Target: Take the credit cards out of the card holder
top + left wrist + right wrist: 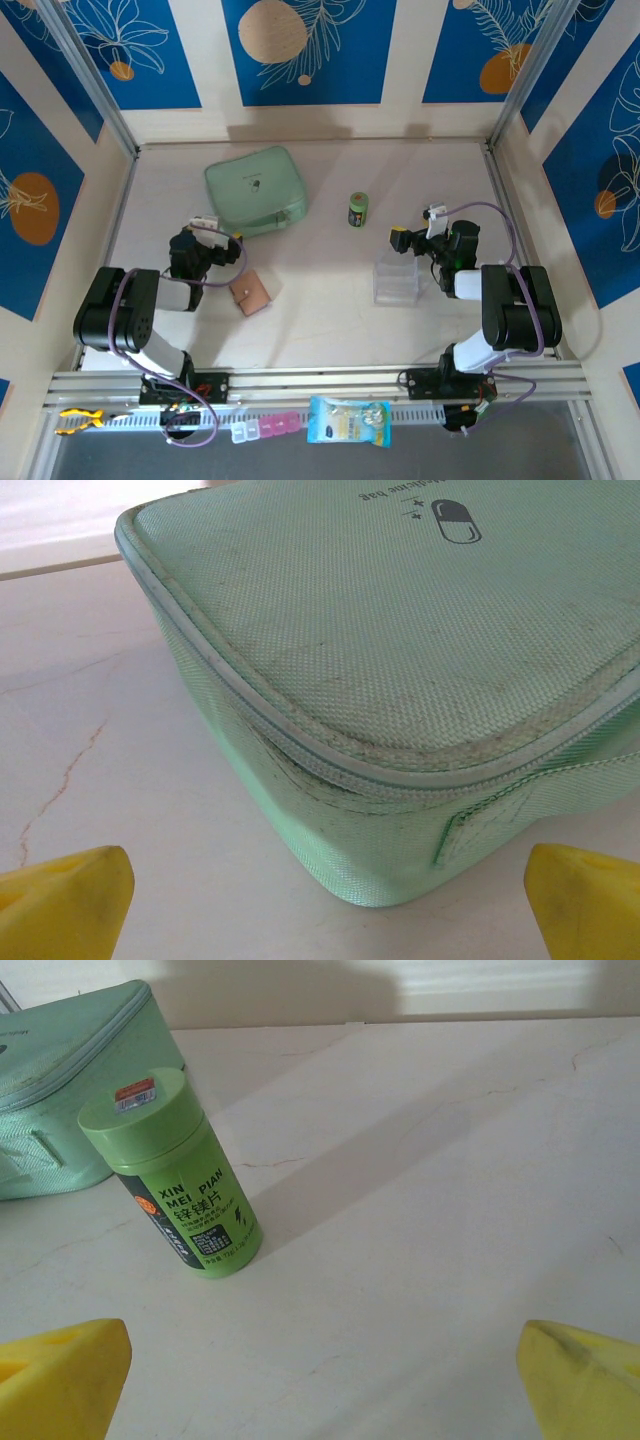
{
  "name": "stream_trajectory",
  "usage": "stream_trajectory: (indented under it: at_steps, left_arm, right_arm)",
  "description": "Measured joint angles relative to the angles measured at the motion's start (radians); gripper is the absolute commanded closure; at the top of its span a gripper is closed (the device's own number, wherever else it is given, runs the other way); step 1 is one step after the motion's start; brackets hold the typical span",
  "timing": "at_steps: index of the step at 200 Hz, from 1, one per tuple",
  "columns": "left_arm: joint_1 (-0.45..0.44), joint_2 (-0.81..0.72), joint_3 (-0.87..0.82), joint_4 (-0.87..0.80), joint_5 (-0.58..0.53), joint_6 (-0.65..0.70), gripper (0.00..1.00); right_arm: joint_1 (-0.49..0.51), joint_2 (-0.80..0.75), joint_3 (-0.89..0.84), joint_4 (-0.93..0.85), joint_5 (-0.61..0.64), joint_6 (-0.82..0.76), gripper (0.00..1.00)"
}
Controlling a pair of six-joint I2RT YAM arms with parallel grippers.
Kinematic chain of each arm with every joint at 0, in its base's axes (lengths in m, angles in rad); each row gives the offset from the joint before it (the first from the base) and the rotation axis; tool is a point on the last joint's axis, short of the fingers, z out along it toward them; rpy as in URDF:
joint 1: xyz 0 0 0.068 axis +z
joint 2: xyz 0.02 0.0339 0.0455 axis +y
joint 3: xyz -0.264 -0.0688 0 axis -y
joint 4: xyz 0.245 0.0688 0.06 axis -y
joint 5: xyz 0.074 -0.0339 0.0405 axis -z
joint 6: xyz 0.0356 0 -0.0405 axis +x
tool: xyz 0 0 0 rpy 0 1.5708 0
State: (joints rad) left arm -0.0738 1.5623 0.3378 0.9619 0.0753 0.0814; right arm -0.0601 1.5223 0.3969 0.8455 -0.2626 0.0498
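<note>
The card holder (252,292) is a small tan folded wallet lying shut on the table, left of centre. The credit cards are hidden from view. My left gripper (214,232) hovers just behind and left of the card holder, open and holding nothing. In the left wrist view its yellow fingertips (70,900) stand wide apart, and the left gripper (325,915) faces the corner of the mint-green case (400,680). My right gripper (415,228) is open at the right. In the right wrist view the right gripper (320,1390) is over bare table.
The mint-green zip case (255,190) lies at the back left. A green bottle (358,209) (175,1175) stands upright at the back centre. A clear plastic box (397,280) sits beside my right gripper. Small packets (348,420) lie on the front rail.
</note>
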Motion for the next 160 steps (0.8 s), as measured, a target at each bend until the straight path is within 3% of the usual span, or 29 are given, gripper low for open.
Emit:
stream_trajectory:
  at_steps: [160]
  left_arm:
    - [0.000,0.000,0.017,-0.015,-0.054,-0.004,0.00]
  right_arm:
    - [0.003,0.000,0.000,-0.002,0.011,0.000,0.01]
